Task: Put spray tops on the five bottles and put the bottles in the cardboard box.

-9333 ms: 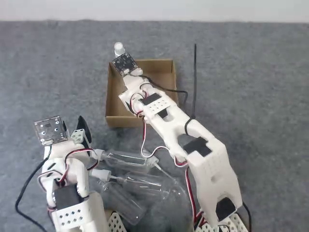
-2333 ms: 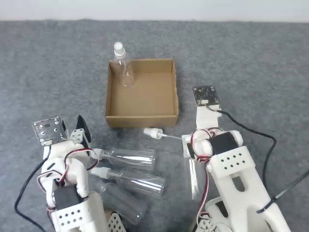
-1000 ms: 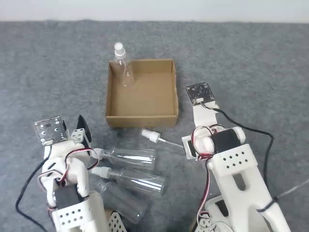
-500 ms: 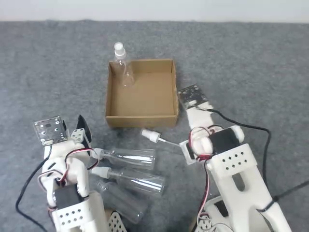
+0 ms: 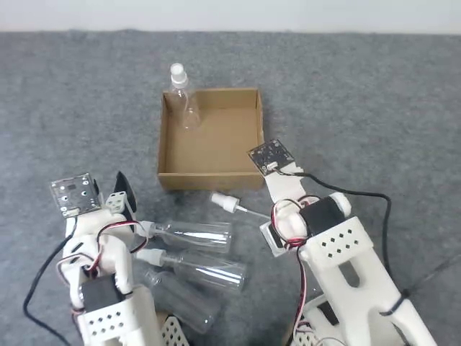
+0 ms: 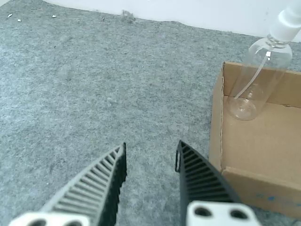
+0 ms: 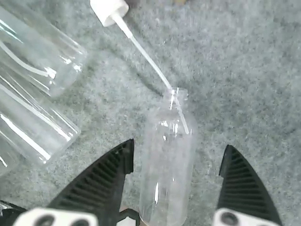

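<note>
On the grey carpet (image 5: pixel 360 94) in front of the cardboard box (image 5: pixel 209 180), the right arm's fingers (image 7: pixel 101 181) stand wide open on either side of a lying bottle (image 7: pixel 167 160), gripping nothing. A spray top (image 7: pixel 109 10) has its tube in the bottle's neck. The left arm's fingers (image 6: pixel 101 181) are partly open and empty. A capped bottle (image 5: pixel 181 97) leans in the box's far corner.

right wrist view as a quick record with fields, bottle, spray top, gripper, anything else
bottle: lying on carpet, no top on
spray top: off the neck, tube tip in bottle mouth
right gripper: open, straddling bottle
other bottles: lying side by side nearby
</note>
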Controlling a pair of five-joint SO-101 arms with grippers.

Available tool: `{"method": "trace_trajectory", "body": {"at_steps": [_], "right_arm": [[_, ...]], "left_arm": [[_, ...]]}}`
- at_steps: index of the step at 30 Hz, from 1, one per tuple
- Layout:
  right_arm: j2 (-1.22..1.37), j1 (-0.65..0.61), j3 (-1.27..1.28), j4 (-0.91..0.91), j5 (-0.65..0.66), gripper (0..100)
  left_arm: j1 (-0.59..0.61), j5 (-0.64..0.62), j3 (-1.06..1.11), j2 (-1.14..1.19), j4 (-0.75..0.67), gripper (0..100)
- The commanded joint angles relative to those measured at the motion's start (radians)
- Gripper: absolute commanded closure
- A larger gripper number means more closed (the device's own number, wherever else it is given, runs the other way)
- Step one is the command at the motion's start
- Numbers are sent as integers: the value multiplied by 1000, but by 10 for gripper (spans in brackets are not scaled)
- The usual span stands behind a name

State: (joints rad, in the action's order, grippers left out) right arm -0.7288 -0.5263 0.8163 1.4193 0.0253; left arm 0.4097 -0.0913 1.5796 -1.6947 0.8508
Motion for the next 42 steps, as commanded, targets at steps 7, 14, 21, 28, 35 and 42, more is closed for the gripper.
{"method": "trace_trajectory", "body": {"at_steps": [7, 14, 21, 28, 35, 42], "right_arm": [[-1, -5, -14, -22, 135, 735], [36, -2, -18, -22, 132, 735], [199, -2, -91, -24, 129, 734], [295, -2, -92, -85, 129, 735], [371, -1, -92, -128, 129, 735], [420, 35, -91, -171, 135, 736]], "left_arm": [[6, 11, -7, -17, -32, 837], [3, 11, -7, -17, -31, 837], [0, 11, -7, -17, -31, 837], [2, 11, -7, -17, -31, 837], [2, 11, -7, -17, -31, 837], [0, 11, -7, -17, -31, 837]]}}
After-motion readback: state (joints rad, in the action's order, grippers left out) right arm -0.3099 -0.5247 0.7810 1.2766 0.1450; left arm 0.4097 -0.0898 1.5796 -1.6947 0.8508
